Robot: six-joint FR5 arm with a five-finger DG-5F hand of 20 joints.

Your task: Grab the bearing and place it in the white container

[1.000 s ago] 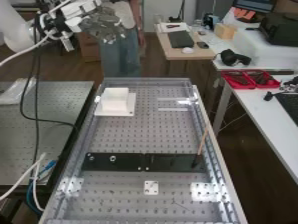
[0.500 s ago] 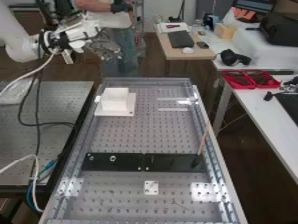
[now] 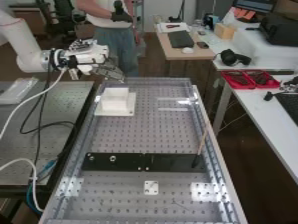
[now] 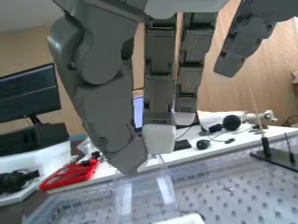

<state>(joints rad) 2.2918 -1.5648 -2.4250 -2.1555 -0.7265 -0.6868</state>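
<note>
High view: the hand [image 3: 110,71] hangs at upper left, fingers nearly closed; the white container [image 3: 115,102] stands left of centre.

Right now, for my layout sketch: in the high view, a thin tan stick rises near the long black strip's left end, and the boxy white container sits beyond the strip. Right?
No: the high view shows the thin tan stick rising near the right end of the long black strip; the boxy white container does sit beyond it.
</note>
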